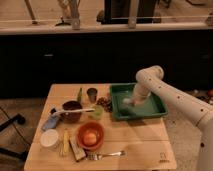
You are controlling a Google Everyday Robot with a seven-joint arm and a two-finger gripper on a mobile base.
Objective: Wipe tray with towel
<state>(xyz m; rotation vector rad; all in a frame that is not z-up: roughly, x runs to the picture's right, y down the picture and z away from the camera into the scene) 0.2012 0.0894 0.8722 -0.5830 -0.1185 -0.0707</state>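
The green tray point(150, 107) sits at the back right of the wooden table point(140, 142). My white arm reaches in from the right and bends down into the tray. My gripper point(128, 101) is low over the tray's left half, several centimetres above its floor. A small pale patch at the gripper's tip looks like the towel point(125, 103); most of it is hidden by the gripper.
Left of the tray are a brown cluster point(105, 102), a dark cup point(92, 94), a green bottle point(79, 94), a green cup point(96, 113) and a dark bowl point(72, 110). In front are an orange bowl point(90, 135), a fork point(107, 155), a white lid point(50, 139) and a light blue object point(50, 123).
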